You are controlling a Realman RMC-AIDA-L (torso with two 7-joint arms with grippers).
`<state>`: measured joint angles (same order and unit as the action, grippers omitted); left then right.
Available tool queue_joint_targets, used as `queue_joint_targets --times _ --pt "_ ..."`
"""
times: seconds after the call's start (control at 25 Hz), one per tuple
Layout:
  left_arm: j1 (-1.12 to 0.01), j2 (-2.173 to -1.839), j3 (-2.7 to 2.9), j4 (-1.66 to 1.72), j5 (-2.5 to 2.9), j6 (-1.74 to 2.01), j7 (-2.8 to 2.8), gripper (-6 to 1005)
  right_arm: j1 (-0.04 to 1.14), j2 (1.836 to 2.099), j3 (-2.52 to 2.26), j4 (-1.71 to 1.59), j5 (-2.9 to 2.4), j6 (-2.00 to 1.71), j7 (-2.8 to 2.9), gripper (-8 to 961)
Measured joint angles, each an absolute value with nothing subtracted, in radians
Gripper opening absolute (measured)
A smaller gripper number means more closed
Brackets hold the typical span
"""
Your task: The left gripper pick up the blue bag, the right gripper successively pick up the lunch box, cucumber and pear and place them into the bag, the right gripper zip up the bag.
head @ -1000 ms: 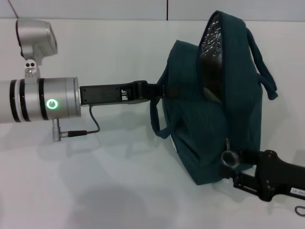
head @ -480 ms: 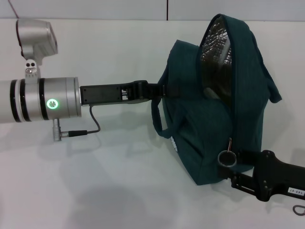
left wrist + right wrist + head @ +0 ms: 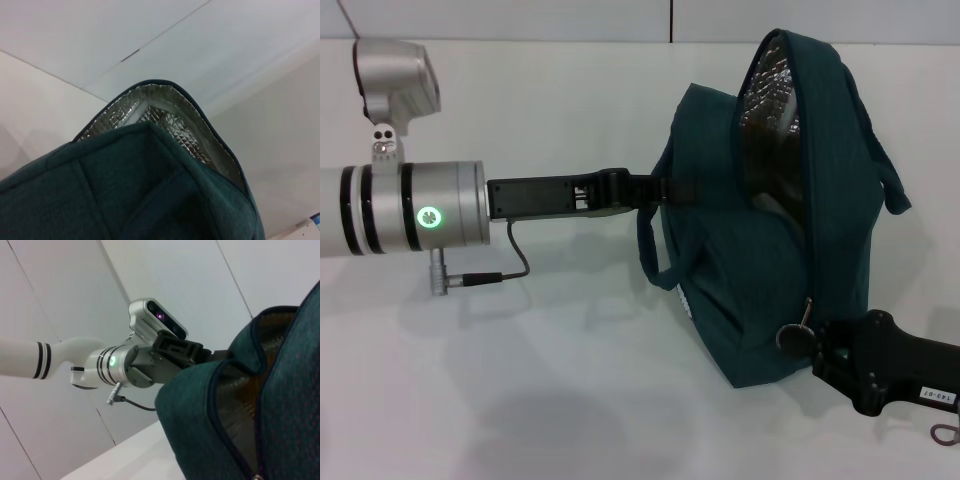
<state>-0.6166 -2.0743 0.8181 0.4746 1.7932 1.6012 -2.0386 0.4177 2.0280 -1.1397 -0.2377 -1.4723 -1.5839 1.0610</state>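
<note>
The blue bag stands on the white table, its flap raised so the silver lining shows. My left gripper is shut on the bag's left side by the handle strap. At the bag's lower right corner my right gripper is closing its fingers at the zipper pull. The left wrist view looks past the bag at its lining. In the right wrist view the bag fills the foreground with the left gripper behind it. The lunch box, cucumber and pear are hidden.
The white table spreads to the left and front of the bag. The left arm's silver cylinder with a green light lies across the left side, and a cable hangs under it.
The bag's flap stayed up and open, showing the lining. My right gripper stayed at the bag's corner, its fingers closed partway, and the zipper pull tilted.
</note>
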Motion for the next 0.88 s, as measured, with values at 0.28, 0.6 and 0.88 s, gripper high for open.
queue_joint_targets --times 0.28,0.6,0.88 --pt "-0.624 -2.069 0.819 0.475 1.792 1.602 -2.039 67 0.412 2.021 -1.14 -0.238 -1.472 -1.63 1.066 121" --pt "-0.638 -2.065 0.821 0.476 1.791 1.603 -2.039 72 0.403 2.013 -1.132 -0.239 -1.474 -1.656 1.079 8" --pt "-0.641 -2.062 0.818 0.476 1.786 1.61 -2.039 149 0.383 1.994 -1.135 -0.247 -1.481 -1.684 1.119 8"
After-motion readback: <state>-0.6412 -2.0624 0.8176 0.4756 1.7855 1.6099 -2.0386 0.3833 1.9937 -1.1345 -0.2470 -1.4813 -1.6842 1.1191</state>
